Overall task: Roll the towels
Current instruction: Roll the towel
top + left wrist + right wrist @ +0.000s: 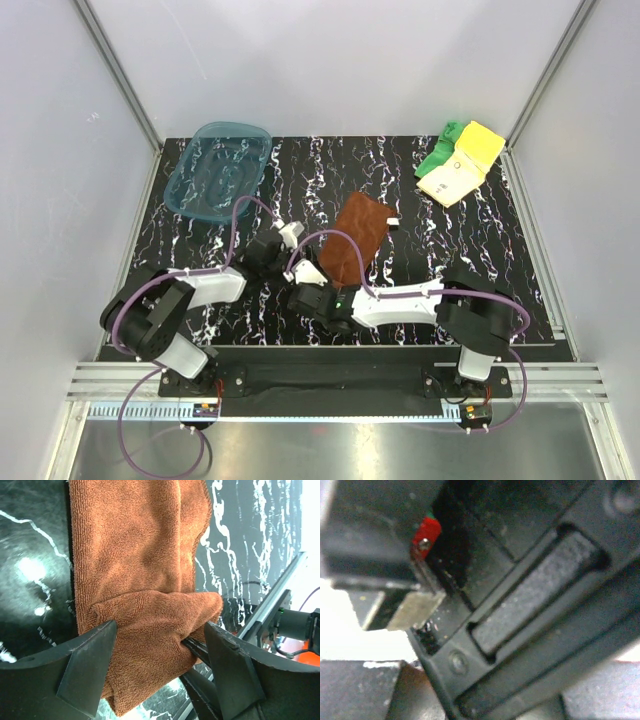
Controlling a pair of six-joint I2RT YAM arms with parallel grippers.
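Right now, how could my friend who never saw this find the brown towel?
Find the black table with white marble streaks. Near its middle, just past the robot arms, lies a rust-brown fuzzy cloth towel. It is the only brown one; the pale yellow cloth towel and bright green cloth towel sit together in the far right corner.

We see the rust-brown towel (354, 243) lying lengthwise at mid-table, mostly flat, with its near end turned over onto itself in a loose fold. The pale yellow towel (462, 168) lies folded in the far right corner. It touches the bright green towel (437, 155), which is crumpled along its left edge.
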